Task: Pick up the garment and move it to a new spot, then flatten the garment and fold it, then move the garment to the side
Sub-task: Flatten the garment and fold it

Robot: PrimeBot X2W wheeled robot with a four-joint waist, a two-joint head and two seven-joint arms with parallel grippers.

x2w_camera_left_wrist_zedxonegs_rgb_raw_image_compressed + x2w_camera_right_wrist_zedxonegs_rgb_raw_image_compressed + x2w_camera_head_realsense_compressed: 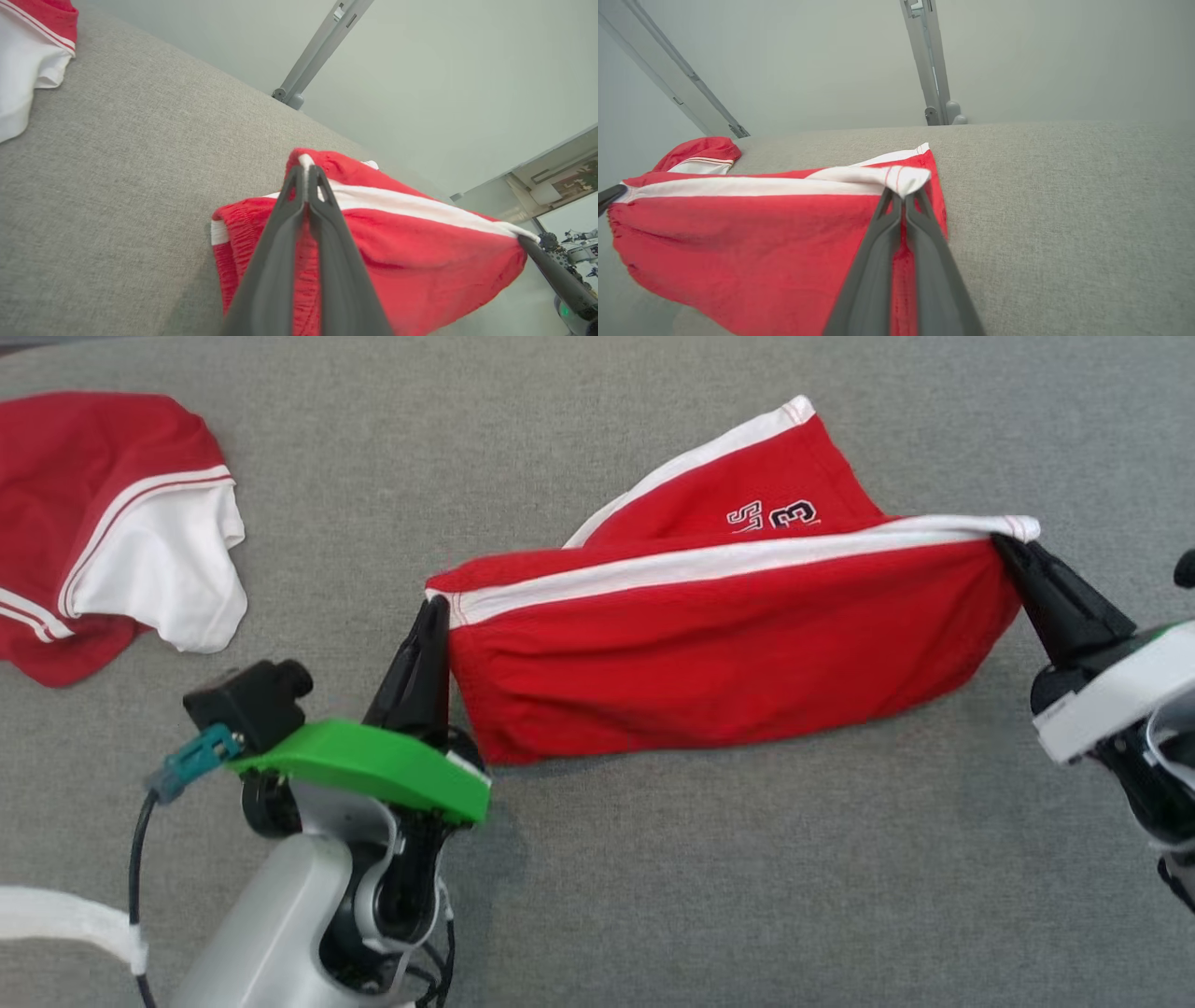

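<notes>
Stretching between the two hands, the red shorts point(709, 653) are near the middle of the head view, over the grey surface point(653, 877). The left hand point(434, 611) is clenched on the gathered waistband end, at 9 o'clock of the shorts. The right hand point(1004, 546) is clenched on the white hem corner at 3 o'clock. This grip at two opposite ends pulls the white stripe point(709, 565) into one straight line, so the loose cloth below falls open. I judge this prepares the shorts to be laid flat for folding. Whether the sagging lower edge touches the surface I cannot tell. A second red and white garment point(112, 523) lies well apart at 10 o'clock, out of the way.
</notes>
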